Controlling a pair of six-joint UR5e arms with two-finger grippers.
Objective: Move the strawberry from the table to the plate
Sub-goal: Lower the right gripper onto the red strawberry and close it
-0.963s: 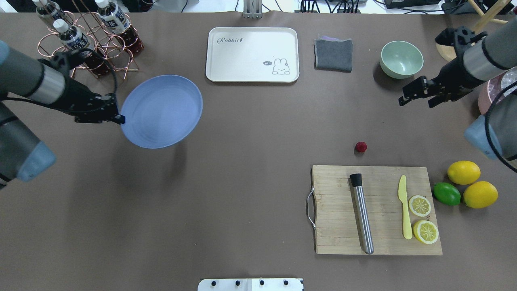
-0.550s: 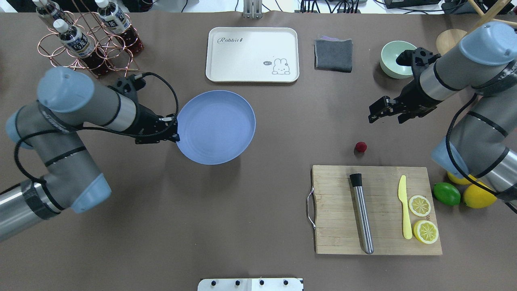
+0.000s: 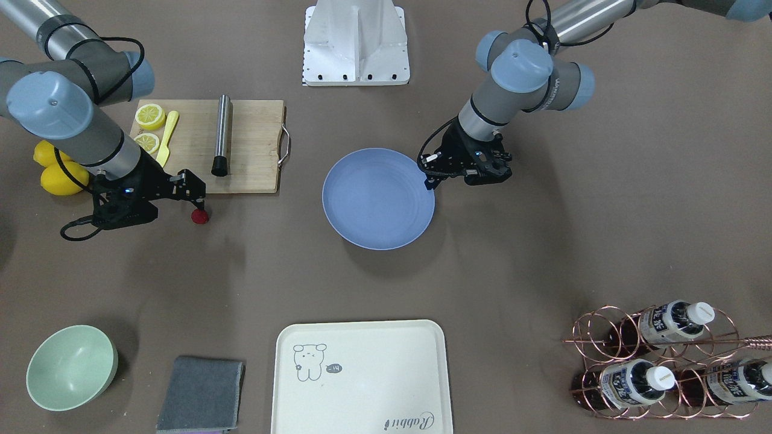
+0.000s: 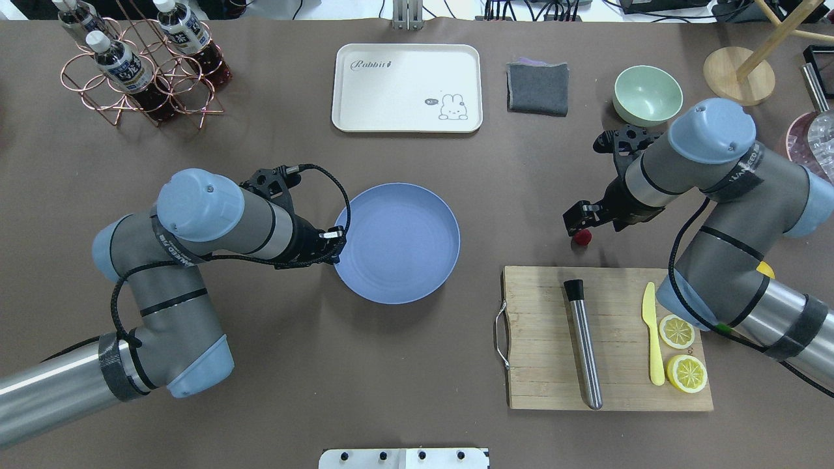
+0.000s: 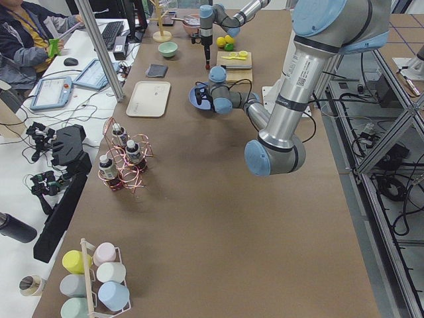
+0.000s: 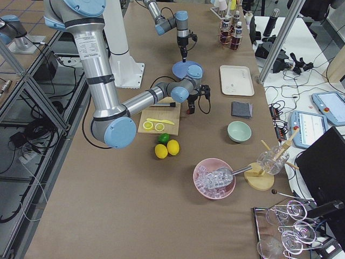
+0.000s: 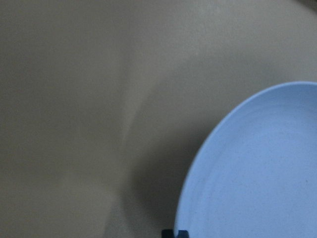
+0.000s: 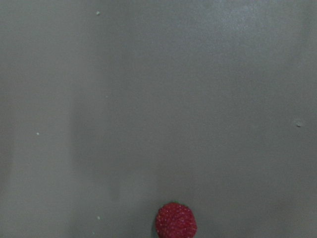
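The strawberry (image 4: 582, 238) (image 3: 199, 217) (image 8: 176, 221) is a tiny dark red berry lying on the brown table (image 4: 417, 365), just beyond the cutting board's far edge. My right gripper (image 4: 594, 226) (image 3: 154, 211) hangs open right above it, one finger close beside the berry and nothing held. The wrist view shows the berry at its bottom centre with no fingertips in sight. The blue-grey plate (image 4: 397, 242) (image 3: 378, 199) (image 7: 257, 173) is empty at mid-table. My left gripper (image 4: 335, 244) (image 3: 429, 175) is shut on its rim, and a shadow lies under the plate.
A wooden cutting board (image 4: 541, 365) carries a steel muddler (image 4: 584, 345), a yellow knife and lemon slices. Lemons (image 3: 57, 178) lie by the right arm. Along the far edge are a cream tray (image 4: 407, 88), grey cloth (image 4: 538, 88), green bowl (image 4: 647, 95) and bottle rack (image 4: 140, 65).
The left arm carried the plate rightward from near the bottle rack to mid-table. The right gripper came left and down from beside the green bowl to over the strawberry.
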